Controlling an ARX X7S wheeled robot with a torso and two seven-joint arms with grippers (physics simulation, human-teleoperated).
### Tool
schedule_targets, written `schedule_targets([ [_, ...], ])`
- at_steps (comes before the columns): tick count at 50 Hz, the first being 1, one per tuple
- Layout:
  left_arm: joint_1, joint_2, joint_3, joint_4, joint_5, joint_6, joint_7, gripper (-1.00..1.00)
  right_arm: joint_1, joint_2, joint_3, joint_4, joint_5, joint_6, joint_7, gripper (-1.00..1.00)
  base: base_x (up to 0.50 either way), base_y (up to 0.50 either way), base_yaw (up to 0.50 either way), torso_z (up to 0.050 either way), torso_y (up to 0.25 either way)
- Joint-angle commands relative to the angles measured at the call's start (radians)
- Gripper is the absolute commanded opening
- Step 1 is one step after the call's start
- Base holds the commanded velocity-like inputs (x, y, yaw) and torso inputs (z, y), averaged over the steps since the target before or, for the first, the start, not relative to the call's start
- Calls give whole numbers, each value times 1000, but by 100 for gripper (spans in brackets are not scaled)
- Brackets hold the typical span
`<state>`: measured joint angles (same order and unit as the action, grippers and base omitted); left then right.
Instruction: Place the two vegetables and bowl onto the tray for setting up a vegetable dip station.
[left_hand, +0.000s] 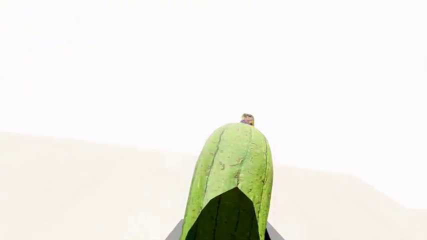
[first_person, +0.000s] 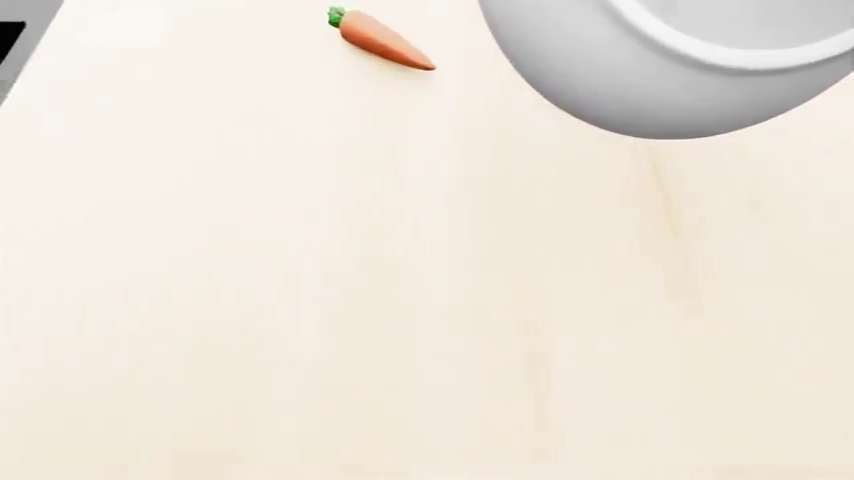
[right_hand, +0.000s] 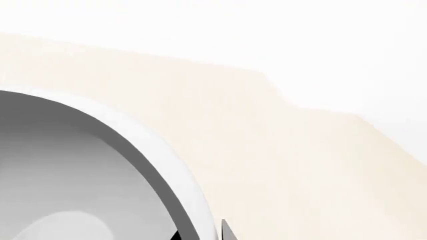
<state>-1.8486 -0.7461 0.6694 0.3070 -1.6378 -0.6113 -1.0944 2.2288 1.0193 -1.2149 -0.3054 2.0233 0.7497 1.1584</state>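
So the plump oblong green cucumber-like vegetable fills the middle of the left wrist view, pointing straight away from the camera with its little brown stem nub at the far end, and the dark bits of the left tool peek out either side of its near end. I'd say that tool is clamped on it lengthwise so it can be carried without rolling, though you only see slivers of the jaws. It looks to be held up off the pale wooden surface, but I can't tell how high. The large round plain white bowl sits at the far right of the head view, cut off by the frame, and in the right wrist view its rim runs right up against the tip of the right tool. That looks like a pinch on the rim, probably the only way to grab something that wide, but whether it's really closed there, I can't tell. The small orange carrot with a green stem tip lies loose on the surface, left of the bowl and apart from it, untouched. The tray isn't in any view, so nothing's been delivered as far as I can judge.
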Motion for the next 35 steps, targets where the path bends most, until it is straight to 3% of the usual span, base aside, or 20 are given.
schedule_targets([
  [1, -10, -6, -30, 36, -42, 12, -30, -100, 3, -6, 24, 4, -21, 18, -5, -100, 1, 500, 0, 0, 0],
  [24, -6, -6, -39, 36, -43, 18, -27, -100, -16, -17, 39, 7, -20, 36, 11, -100, -3, 500, 0, 0, 1],
  [35, -4, -4, -40, 37, -45, 18, -29, -100, -19, -31, 37, 20, -10, 60, 25, -100, -263, 477, 0, 0, 0],
])
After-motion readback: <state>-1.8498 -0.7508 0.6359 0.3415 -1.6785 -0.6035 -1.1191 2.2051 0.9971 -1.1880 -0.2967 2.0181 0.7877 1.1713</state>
